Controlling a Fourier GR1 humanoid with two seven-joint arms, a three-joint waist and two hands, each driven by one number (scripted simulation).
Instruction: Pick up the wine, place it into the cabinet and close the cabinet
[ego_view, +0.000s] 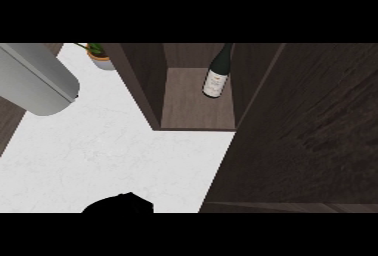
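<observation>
No words, numbers or brand marks can be read anywhere. The only label is a pale one on the wine bottle (215, 75), which stands upright inside the cabinet (144, 80) on its shelf; whatever is printed on it is too blurred to tell.

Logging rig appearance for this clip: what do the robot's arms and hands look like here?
A black hand shows only as a dark lump at the lower edge. No cables or markings show.
</observation>
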